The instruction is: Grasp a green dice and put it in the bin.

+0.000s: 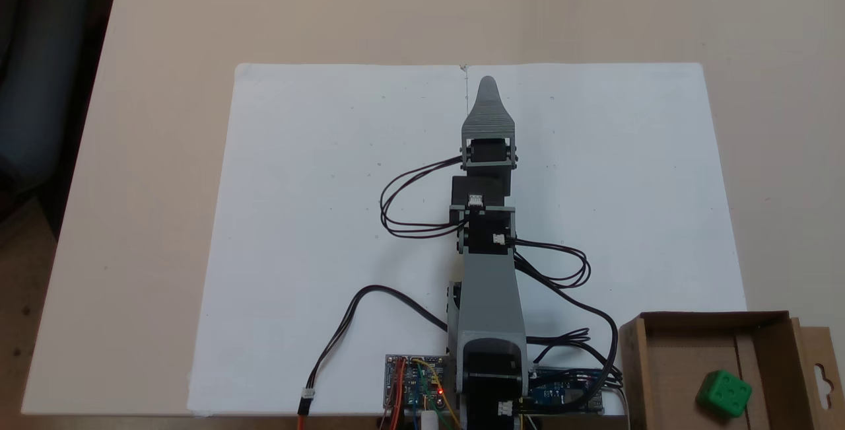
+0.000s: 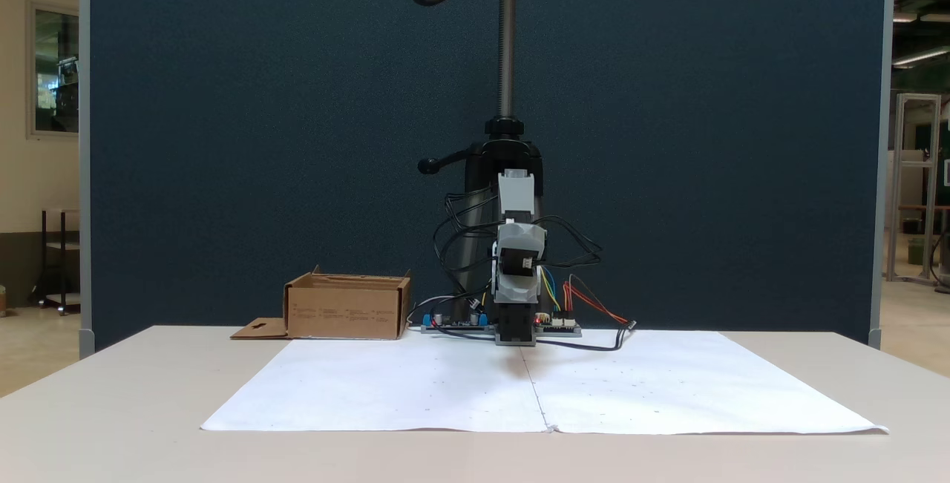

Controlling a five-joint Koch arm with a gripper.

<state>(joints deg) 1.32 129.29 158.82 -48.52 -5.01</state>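
The green dice [image 1: 724,394] is lying inside the bin [image 1: 680,364], on the cardboard floor, toward the side nearest the flap with the hang-hole [image 1: 820,377]. It is resting slightly tilted, with several pips facing up. It is well apart from the arm.

The bin is sitting on the table [image 1: 132,218] just beside the arm's base, off the corner of the white paper sheet [image 1: 317,218]. In the other fixed view, the bin [image 2: 347,310] is standing to the left of the base, with its flap lying flat on the table [image 2: 111,409].

Relative to the bin, the arm is stretching away over the middle of the paper sheet [image 2: 415,394]. The jaws [image 1: 488,86] are pointing along the centre seam of the sheet, away from the base. Only one grey tapering tip is showing from above, and the other fixed view shows the jaws [image 2: 515,320] end-on and too small to resolve, so it cannot be told whether they are released or clenched. Nothing is visible between them.

Black cables [image 1: 409,205] are looping on both sides of the arm. Circuit boards [image 1: 414,384] are lying at the base, one on each side of the arm.
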